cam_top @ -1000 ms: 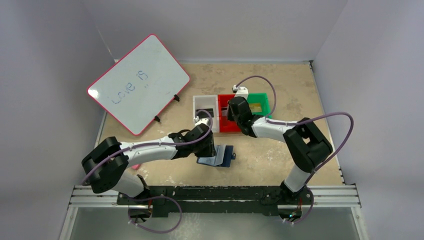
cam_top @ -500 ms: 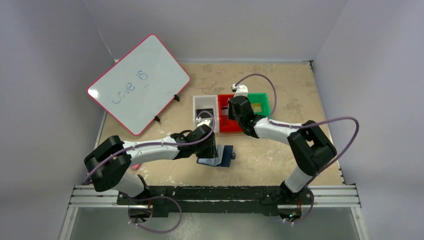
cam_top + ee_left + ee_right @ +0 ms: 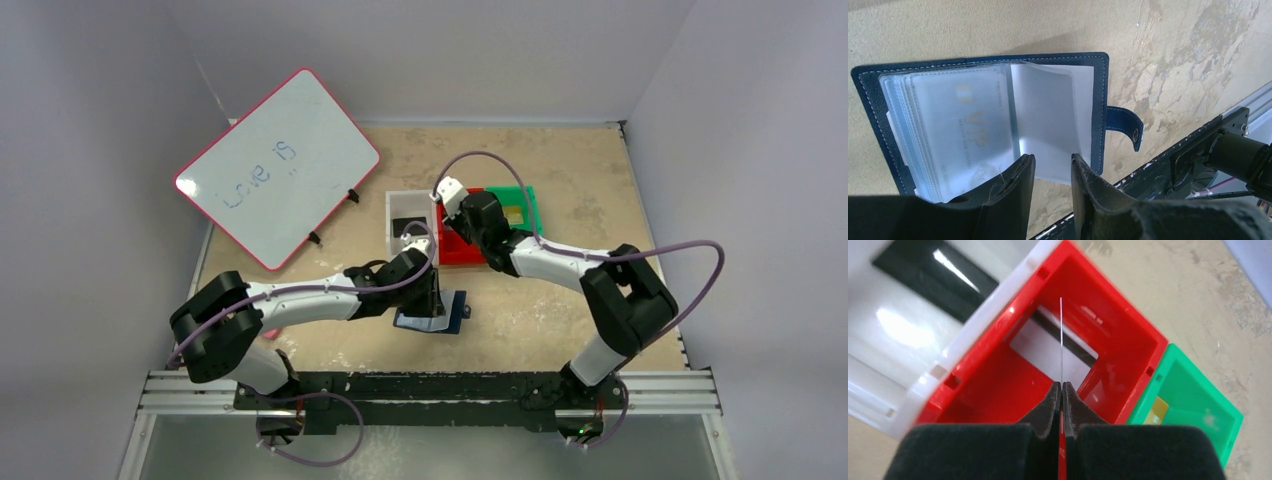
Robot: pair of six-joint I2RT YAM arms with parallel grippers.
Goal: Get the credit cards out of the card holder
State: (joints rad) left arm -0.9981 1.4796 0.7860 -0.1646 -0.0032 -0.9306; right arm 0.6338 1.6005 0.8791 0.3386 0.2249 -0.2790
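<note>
The navy card holder (image 3: 1098, 100) lies open on the table, closing tab to the right; in the top view the card holder (image 3: 447, 318) sits near the front. A pale card marked VIP (image 3: 963, 120) shows through its clear sleeves. My left gripper (image 3: 1052, 157) hangs at the sleeves' near edge, jaws a little apart, with nothing between them. My right gripper (image 3: 1062, 385) is shut on a thin credit card (image 3: 1061, 340), seen edge-on over the red bin (image 3: 998, 385). A silver-grey card (image 3: 1040, 347) lies flat in that bin.
A white bin (image 3: 898, 340) holding a black card (image 3: 933, 272) stands left of the red one, and a green bin (image 3: 1193, 385) with a gold card (image 3: 1155, 410) stands right. A pink-framed whiteboard (image 3: 275, 165) leans at the back left. A pink eraser (image 3: 270, 332) lies by the left arm.
The right wrist has twisted over the red bin, its camera swinging to the left. The left gripper has edged slightly right over the holder.
</note>
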